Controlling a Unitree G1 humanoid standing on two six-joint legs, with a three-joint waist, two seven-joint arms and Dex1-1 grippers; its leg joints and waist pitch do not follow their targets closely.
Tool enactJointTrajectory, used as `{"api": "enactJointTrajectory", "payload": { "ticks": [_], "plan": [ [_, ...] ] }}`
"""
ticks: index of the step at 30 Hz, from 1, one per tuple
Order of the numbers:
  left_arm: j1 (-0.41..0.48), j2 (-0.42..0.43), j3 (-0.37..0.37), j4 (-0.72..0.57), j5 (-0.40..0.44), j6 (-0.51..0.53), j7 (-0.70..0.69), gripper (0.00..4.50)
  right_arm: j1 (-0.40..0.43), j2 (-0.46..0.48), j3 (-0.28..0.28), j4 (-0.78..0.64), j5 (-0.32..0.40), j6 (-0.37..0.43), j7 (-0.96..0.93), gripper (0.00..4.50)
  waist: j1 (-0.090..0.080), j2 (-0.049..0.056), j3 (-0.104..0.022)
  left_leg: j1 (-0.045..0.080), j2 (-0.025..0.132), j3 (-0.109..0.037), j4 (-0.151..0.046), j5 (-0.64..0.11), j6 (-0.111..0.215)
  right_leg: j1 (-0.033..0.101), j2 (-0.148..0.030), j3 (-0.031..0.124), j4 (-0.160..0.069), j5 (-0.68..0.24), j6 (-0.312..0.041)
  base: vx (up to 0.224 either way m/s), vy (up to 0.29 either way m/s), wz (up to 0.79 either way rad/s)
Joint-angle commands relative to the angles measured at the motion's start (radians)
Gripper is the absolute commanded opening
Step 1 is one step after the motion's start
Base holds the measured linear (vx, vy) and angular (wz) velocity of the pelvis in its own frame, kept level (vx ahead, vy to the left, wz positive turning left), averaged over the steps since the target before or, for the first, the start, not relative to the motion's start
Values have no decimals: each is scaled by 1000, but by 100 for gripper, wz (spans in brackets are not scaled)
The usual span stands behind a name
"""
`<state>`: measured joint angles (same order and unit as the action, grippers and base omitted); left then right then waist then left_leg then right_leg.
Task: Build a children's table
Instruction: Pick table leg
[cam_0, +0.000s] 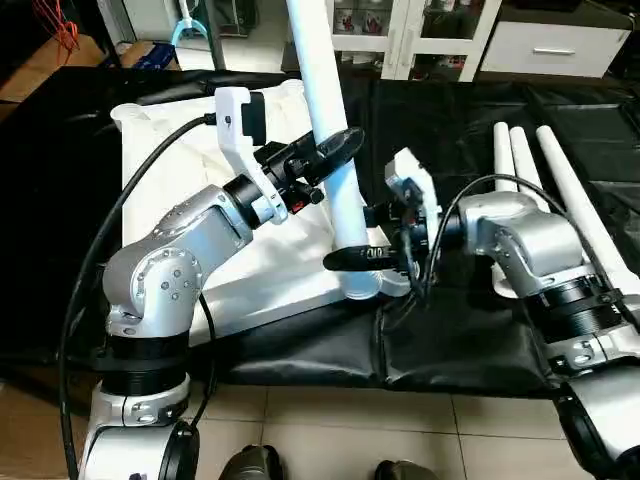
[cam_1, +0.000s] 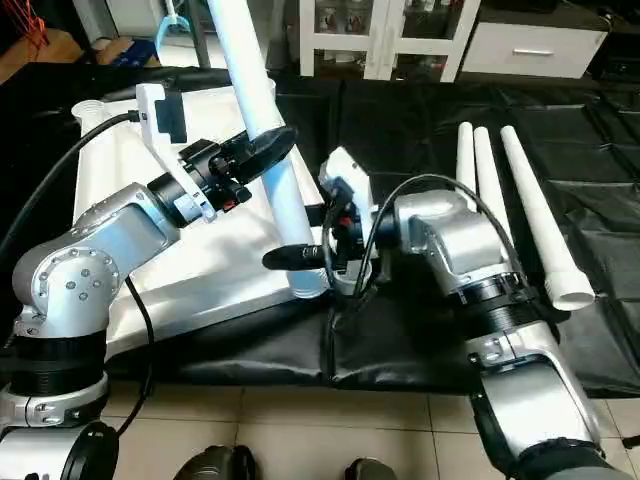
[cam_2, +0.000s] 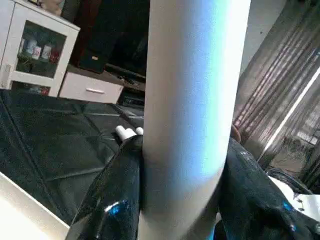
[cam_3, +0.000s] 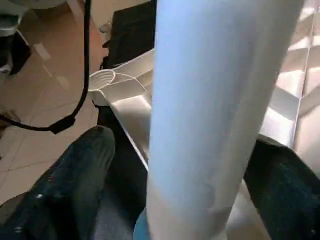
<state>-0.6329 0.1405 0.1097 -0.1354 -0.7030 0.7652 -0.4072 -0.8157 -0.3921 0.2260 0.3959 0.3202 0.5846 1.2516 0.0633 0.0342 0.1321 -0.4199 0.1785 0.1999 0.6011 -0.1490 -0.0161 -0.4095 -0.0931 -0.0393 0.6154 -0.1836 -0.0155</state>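
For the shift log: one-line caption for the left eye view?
Left gripper and right gripper hold a white leg upright in the air beside the tabletop's near corner socket; three spare legs lie alongside.

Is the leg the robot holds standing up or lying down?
Standing up. The leg is held in the air beside the tabletop's near corner socket, leaning slightly, with the left gripper high on it and the right gripper low.

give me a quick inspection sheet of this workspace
surface: black sheet over tiled floor
job's things: tabletop underside up; one leg held in the air beside its near corner socket; three spare legs lying to the robot's right
clutter: nothing seen
grippers: left end effector shut on the leg higher up; right end effector around it near the socket
cables: black cable along the left arm
surroundings: white cabinets behind
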Motion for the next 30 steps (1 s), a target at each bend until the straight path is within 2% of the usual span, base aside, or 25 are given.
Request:
{"api": "enactJointTrajectory", "payload": {
  "ticks": [1,5,11,13,15,21,24,25,29,30],
  "plan": [
    [-17,11,-8,-34,3,1,3,180,-7,1,7,-13,0,12,0,377,2,-10,-95,41,44,-23,-62,-154,64,45,-44,28,-55,-85,-266,0,0,0],
    [-15,21,-15,-36,8,1,-6,180,-8,2,3,-15,4,21,-6,351,3,-7,-96,41,44,-23,-62,-148,65,45,-43,28,-53,-72,-268,0,0,0],
    [-12,25,-26,-44,4,6,-18,180,-6,6,2,-15,3,28,-3,287,3,-7,-95,41,45,-23,-63,-154,62,45,-44,28,-53,-69,-272,0,0,0],
    [-11,28,-29,-46,2,7,-18,180,-4,7,3,-16,2,27,-4,280,3,-7,-95,42,45,-23,-63,-158,60,45,-44,28,-53,-72,-272,0,0,0],
    [-10,30,-31,-45,3,6,-17,180,-2,8,4,-19,2,27,-2,251,3,-6,-94,41,45,-23,-63,-156,59,45,-44,28,-53,-69,-272,0,0,0],
    [-13,35,-33,-44,5,5,-23,180,1,8,5,-23,1,27,0,200,2,-5,-94,41,44,-23,-63,-159,57,45,-43,28,-53,-66,-272,0,0,0],
    [-14,40,-41,-46,20,10,-8,180,1,8,5,-23,1,21,4,191,3,-5,-95,42,45,-23,-63,-158,56,45,-43,28,-53,-65,-272,0,0,0],
    [-14,41,-42,-47,25,13,3,236,1,8,5,-23,1,20,4,189,3,-4,-95,41,44,-23,-63,-157,57,46,-43,28,-52,-59,-273,0,0,0],
    [-18,40,-18,-40,11,38,34,258,-1,8,-6,-16,2,10,-4,188,2,-6,-93,41,44,-23,-63,-164,55,45,-43,28,-53,-70,-272,0,0,0],
    [-20,44,-3,-32,10,27,34,276,-6,11,-18,-6,5,4,-12,187,2,-8,-92,42,44,-23,-64,-168,54,44,-43,28,-56,-80,-269,0,0,0]
  ]
}}
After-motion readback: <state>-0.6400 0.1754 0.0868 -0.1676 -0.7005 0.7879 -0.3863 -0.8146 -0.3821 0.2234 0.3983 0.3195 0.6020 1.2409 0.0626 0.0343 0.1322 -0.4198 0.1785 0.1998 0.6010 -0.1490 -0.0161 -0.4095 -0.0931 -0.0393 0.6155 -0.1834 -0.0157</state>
